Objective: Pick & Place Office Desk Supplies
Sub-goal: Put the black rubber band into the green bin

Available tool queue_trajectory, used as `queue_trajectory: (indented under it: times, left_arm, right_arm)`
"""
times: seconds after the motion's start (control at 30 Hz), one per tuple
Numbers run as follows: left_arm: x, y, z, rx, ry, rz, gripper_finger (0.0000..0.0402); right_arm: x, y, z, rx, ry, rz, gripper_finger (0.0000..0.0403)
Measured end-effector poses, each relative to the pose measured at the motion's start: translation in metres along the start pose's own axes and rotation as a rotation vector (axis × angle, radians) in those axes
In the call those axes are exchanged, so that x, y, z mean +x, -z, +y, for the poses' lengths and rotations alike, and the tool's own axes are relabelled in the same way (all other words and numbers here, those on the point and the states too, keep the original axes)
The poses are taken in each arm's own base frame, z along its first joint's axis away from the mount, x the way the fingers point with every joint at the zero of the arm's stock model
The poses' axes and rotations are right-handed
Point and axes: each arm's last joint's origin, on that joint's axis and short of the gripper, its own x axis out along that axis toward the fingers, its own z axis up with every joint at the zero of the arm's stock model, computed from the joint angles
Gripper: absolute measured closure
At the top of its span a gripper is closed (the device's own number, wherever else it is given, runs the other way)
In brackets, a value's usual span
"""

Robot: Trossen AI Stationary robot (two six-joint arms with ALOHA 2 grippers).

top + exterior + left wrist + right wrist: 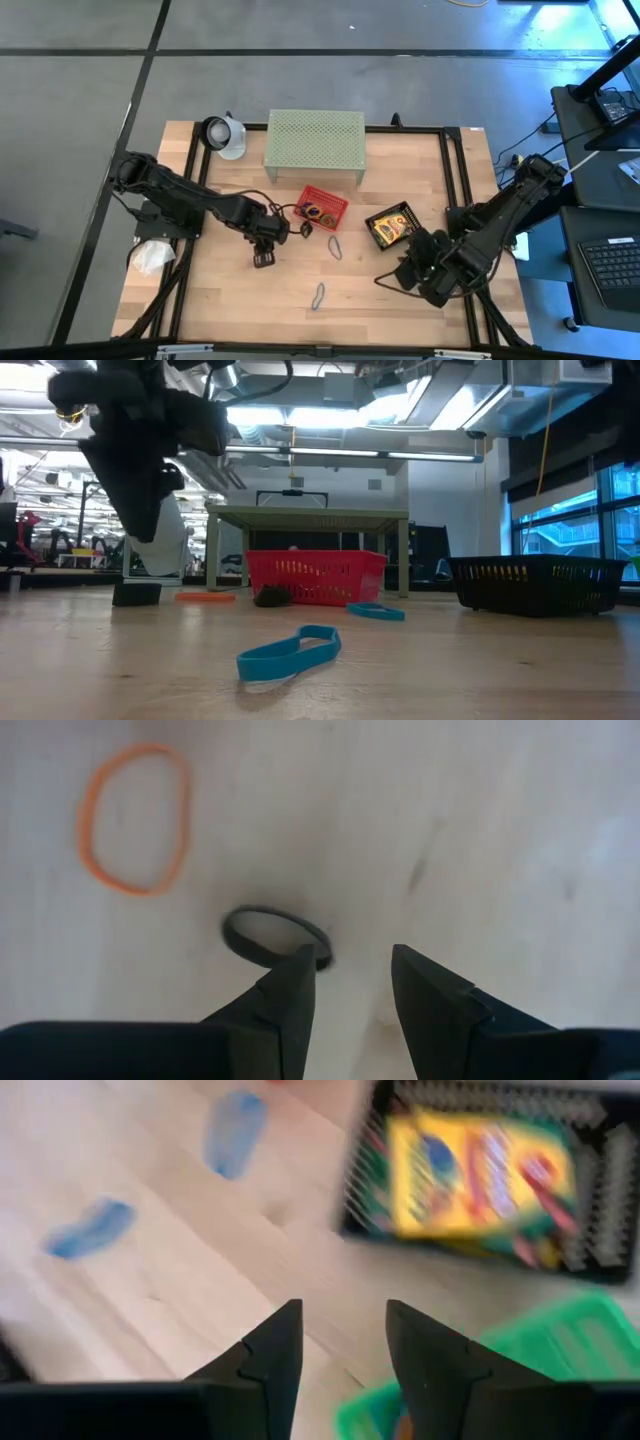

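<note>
Table (pixel 230 300) carries two blue loops (pixel 318 296), three baskets (pixel 322 208); both grippers' jaws open, empty.

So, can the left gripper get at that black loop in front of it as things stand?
Probably yes. The left gripper is open and empty, low over the bare wood, with the black loop lying flat just beyond one fingertip. Nothing lies across it; the orange loop sits well apart.
</note>
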Motion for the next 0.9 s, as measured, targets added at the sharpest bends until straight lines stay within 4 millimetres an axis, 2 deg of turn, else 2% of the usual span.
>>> queue_trajectory:
  times: [0.17, 0.6, 0.9]
  left_arm:
    - [0.011, 0.001, -0.004, 0.070, -0.052, 0.019, 0.0274]
    - [0.042, 0.005, -0.011, 0.258, -0.121, 0.119, 0.0274]
    - [0.062, 0.005, -0.009, 0.290, -0.187, 0.180, 0.0275]
  right_arm:
    - [-0.005, -0.002, 0.012, -0.044, -0.106, -0.080, 0.0263]
    - [-0.006, -0.004, 0.021, -0.057, -0.190, -0.154, 0.0271]
    - [-0.008, -0.005, 0.029, -0.049, -0.255, -0.194, 0.0271]
